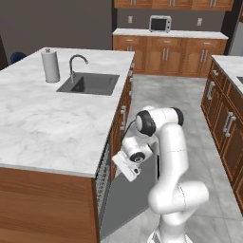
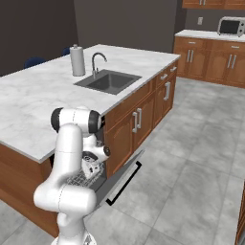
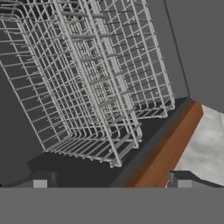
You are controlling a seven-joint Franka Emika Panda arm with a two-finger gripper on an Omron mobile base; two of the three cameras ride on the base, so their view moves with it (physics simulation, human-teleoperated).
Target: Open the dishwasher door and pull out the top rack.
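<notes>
The dishwasher door hangs partly open under the island counter, its grey inner face towards me. Its black bar handle shows in the right base view. Light-grey wire mesh of the top rack sits inside the opening just under the countertop, and the top rack also shows behind my arm. Up close, the top rack overlaps a second wire basket. My gripper hovers over the door at the opening. The gripper is open, its fingertips wide apart, nothing between them and clear of the mesh.
The marble island counter carries a sink, a faucet and a paper towel roll. Brown cabinet doors flank the dishwasher. More cabinets line the right side, and a microwave stands on the back counter. Grey tiled floor lies open.
</notes>
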